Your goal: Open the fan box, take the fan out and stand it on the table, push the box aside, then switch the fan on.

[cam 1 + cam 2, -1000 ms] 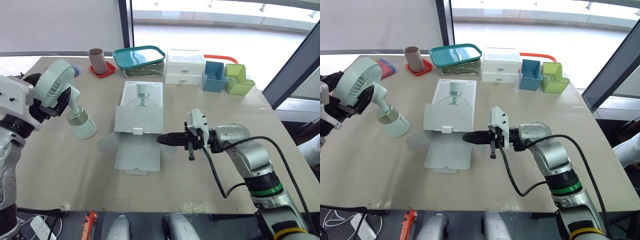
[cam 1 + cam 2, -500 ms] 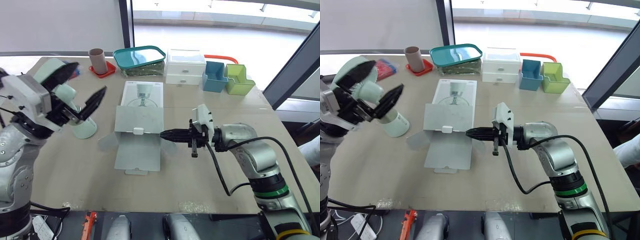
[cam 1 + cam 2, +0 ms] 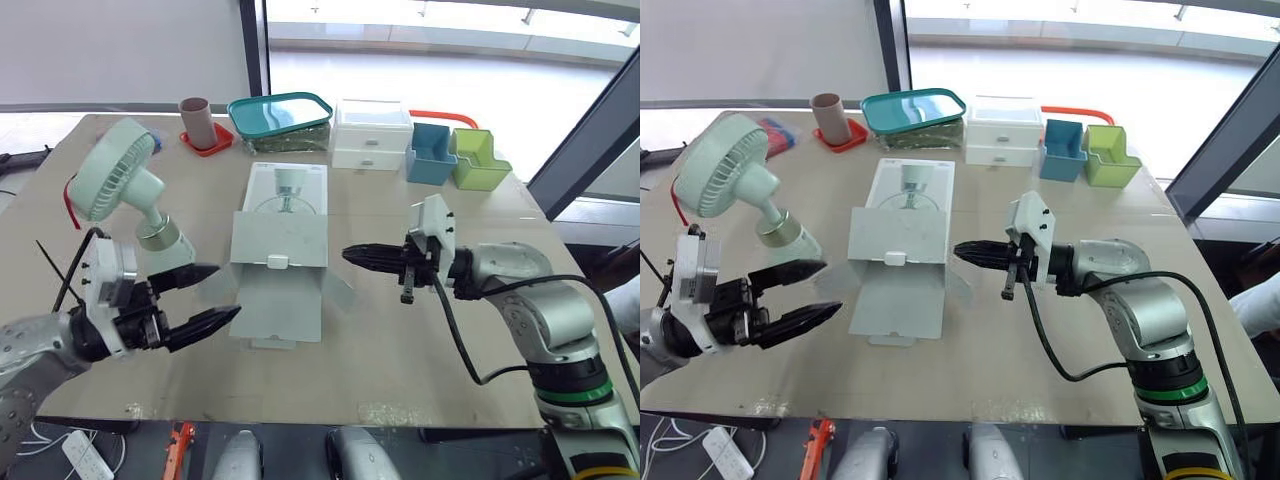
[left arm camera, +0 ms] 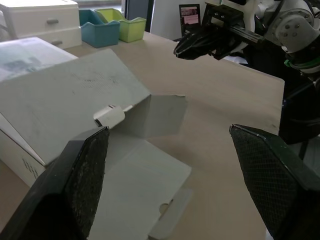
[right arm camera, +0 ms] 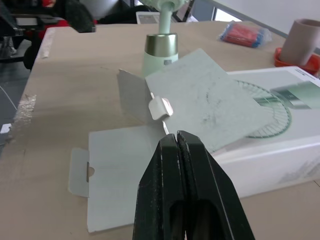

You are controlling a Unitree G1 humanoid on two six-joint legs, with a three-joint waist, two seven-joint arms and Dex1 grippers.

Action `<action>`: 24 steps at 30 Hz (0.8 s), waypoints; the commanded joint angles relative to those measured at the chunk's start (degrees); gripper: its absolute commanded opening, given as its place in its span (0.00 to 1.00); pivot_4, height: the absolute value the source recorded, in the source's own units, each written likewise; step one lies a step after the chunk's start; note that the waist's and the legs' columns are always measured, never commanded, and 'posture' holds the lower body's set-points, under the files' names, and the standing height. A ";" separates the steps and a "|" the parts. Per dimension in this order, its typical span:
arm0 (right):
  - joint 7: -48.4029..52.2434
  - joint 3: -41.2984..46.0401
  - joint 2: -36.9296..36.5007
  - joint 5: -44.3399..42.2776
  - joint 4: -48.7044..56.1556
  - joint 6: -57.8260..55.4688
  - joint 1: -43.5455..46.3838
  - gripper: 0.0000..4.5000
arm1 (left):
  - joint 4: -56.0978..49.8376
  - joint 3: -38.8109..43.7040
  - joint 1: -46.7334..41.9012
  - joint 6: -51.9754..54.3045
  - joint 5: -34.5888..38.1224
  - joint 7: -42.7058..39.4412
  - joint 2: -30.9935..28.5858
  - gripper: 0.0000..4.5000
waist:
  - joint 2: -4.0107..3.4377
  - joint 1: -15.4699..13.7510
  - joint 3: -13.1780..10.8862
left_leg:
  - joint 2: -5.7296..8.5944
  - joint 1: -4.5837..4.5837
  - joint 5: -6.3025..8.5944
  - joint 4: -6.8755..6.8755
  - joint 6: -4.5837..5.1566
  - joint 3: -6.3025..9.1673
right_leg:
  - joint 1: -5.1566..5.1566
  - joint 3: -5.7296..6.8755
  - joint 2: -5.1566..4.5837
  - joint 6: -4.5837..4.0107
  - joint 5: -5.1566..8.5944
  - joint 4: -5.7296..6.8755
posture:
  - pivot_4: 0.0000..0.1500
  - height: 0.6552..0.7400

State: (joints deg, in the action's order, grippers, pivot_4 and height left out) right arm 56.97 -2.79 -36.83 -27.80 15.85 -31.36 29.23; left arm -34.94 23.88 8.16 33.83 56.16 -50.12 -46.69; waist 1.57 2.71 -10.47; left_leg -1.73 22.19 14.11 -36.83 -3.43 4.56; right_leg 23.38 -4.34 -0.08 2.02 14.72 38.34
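Note:
The pale green fan stands upright on its base at the left of the table, with nothing holding it. The white fan box lies in the middle, its lid and flaps folded open toward the front edge. My left gripper is open and empty, well above the table in front of the fan, just left of the flaps. In the left wrist view its fingers spread wide over the flap. My right gripper is shut and empty, pointing at the box from its right, apart from it.
Along the far edge stand a brown cup on a red coaster, a teal-lidded container, a white drawer unit, a blue bin and a green bin. A red and blue item lies behind the fan.
My left gripper has moved away from the fan and dropped back toward the front edge. The fan now stands alone. My right gripper has drawn a little to the right, away from the box.

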 commanded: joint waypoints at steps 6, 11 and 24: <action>-1.74 0.31 -1.39 -0.48 4.81 -2.25 -1.85 0.18 | 1.97 0.55 6.46 -10.18 -11.63 -1.15 4.61 1.00 | 0.00 -0.03 0.00 | 0.00 -0.01 0.00 0.04 0.00 -0.02 | 0.00 -0.03 0.01 -0.01 0.00 -0.02 | 1.00 1.00; -1.88 -0.85 -2.42 0.70 5.84 -2.63 -3.09 0.63 | 0.56 -1.12 12.05 -13.64 -15.13 -2.73 7.45 1.00 | 0.01 -0.04 0.01 | 0.00 0.00 0.01 0.06 0.01 -0.05 | 0.01 -0.06 0.00 -0.01 0.01 -0.06 | 1.00 1.00; -3.74 -12.65 1.53 9.46 -0.37 -1.59 1.69 0.98 | -0.51 -2.14 12.97 -16.53 -18.76 1.62 10.84 1.00 | 0.01 0.03 0.01 | -0.04 -0.04 0.00 0.04 0.00 -0.11 | 0.02 -0.10 0.04 -0.01 0.01 -0.06 | 1.00 1.00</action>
State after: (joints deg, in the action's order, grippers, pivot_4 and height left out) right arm 53.52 -15.61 -35.20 -19.46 15.50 -34.35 29.73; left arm -33.41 21.59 20.92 18.53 37.56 -48.75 -36.18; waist 1.58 2.74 -10.45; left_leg -1.76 22.16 14.11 -36.80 -3.42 4.46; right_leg 23.40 -4.43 -0.05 2.02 14.73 38.28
